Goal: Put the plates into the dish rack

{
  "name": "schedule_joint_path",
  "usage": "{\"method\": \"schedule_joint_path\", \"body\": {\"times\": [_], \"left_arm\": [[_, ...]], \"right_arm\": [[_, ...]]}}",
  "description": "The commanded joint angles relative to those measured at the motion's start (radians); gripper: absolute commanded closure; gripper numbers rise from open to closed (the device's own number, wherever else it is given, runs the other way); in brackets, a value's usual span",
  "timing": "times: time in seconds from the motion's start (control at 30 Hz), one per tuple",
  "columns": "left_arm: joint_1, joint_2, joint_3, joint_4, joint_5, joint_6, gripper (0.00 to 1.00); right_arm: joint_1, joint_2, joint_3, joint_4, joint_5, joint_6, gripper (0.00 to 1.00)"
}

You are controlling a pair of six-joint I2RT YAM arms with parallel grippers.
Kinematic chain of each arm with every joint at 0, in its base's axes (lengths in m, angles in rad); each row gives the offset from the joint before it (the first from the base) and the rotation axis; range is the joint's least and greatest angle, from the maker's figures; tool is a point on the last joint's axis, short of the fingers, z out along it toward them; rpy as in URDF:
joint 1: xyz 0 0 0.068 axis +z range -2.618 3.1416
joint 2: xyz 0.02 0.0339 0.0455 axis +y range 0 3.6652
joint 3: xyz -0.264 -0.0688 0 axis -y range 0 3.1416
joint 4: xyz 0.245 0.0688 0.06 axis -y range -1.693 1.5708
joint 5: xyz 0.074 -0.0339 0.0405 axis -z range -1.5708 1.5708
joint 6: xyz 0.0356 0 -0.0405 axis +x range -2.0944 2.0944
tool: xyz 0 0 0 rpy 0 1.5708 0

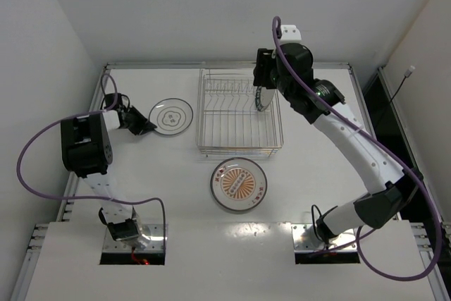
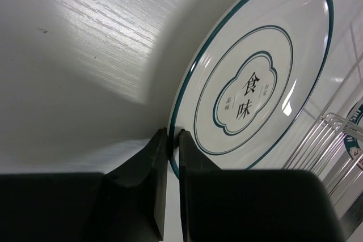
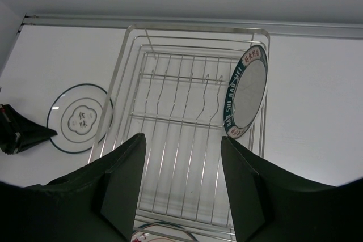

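Left hand [image 2: 173,140] is clamped on the ringed plate [image 2: 249,94], its two fingers pressed nearly together with the plate's rim caught in the slit between them. That looks like the only sensible grip: the plate lies flat on the surface [image 2: 85,55], left of the rack and apart from it, so the edge is all there is to pinch. A rim hold should also let the arm tip the plate onto its edge, which is how the slots take it.

Over at the rack [image 3: 195,26], the right hand [image 3: 182,140] hangs above the wires with jaws half open, gripping nothing. Beyond it the blue-rim plate [image 3: 249,89] stands on edge at the rack's right end, held up by the tines [image 3: 181,77] and side wire alone, with no finger touching it. So one of three looks loaded.

The orange plate [image 1: 238,183] lies flat on the surface just in front of the rack, and neither hand is on it.

The tines left of the standing plate are bare, so there is room for the other two. The likely worry is that thin rim grip: a plate held by so little could swing or slip as it comes up, and it must slot in without knocking its neighbour.
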Motion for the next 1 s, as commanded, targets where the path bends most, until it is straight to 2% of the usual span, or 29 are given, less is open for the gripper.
{"method": "schedule_joint_path", "body": {"times": [0.0,0.1,0.27,0.33,0.37,0.4,0.5,0.53,0.6,0.67,0.7,0.73,0.77,0.8,0.87,0.9,0.97], "left_arm": [[-0.010,-0.016,-0.036,-0.066,-0.069,0.042,1.00],[-0.010,-0.082,-0.059,-0.054,-0.088,0.033,1.00],[-0.001,-0.328,-0.125,0.035,-0.109,0.023,1.00],[-0.001,-0.392,-0.143,0.073,-0.074,0.023,1.00],[-0.001,-0.421,-0.174,0.144,-0.039,0.023,1.00],[-0.001,-0.473,-0.191,0.178,-0.007,0.023,1.00],[-0.001,-0.525,-0.236,0.279,0.120,-0.003,1.00],[-0.001,-0.547,-0.257,0.328,0.144,-0.018,1.00],[-0.001,-0.560,-0.281,0.380,0.217,-0.027,1.00],[-0.001,-0.561,-0.305,0.506,0.283,-0.087,1.00],[0.010,-0.561,-0.321,0.564,0.352,-0.116,1.00],[0.010,-0.561,-0.359,0.627,0.383,-0.150,1.00],[0.010,-0.561,-0.377,0.760,0.414,-0.221,1.00],[0.010,-0.552,-0.393,0.826,0.461,-0.259,1.00],[0.010,-0.539,-0.429,0.995,0.495,-0.357,1.00],[0.010,-0.525,-0.429,1.034,0.518,-0.381,1.00],[0.010,-0.510,-0.450,1.135,0.536,-0.444,1.00]], "right_arm": [[-0.004,0.003,-0.006,0.051,-0.014,-0.009,0.47],[-0.004,0.003,-0.006,0.051,-0.032,-0.009,0.47],[-0.004,0.003,-0.018,0.061,-0.079,-0.009,0.47],[-0.016,-0.007,-0.065,0.112,-0.167,0.001,0.46],[-0.016,-0.019,-0.087,0.143,-0.206,0.001,0.43],[-0.028,-0.034,-0.110,0.173,-0.295,0.001,0.42],[-0.070,-0.048,-0.200,0.311,-0.495,0.019,0.35],[-0.097,-0.048,-0.242,0.380,-0.603,0.033,0.33],[-0.138,-0.037,-0.302,0.486,-0.747,0.099,0.33],[-0.165,-0.017,-0.370,0.575,-0.841,0.159,0.32],[-0.178,-0.005,-0.395,0.677,-0.921,0.229,0.32],[-0.200,0.027,-0.420,0.734,-0.961,0.269,0.32],[-0.209,0.045,-0.466,0.796,-0.999,0.311,0.31],[-0.218,0.067,-0.487,0.930,-1.071,0.402,0.31],[-0.229,0.128,-0.543,1.066,-1.122,0.492,0.30],[-0.229,0.148,-0.553,1.118,-1.150,0.557,0.30],[-0.229,0.202,-0.566,1.201,-1.150,0.589,0.30]]}}
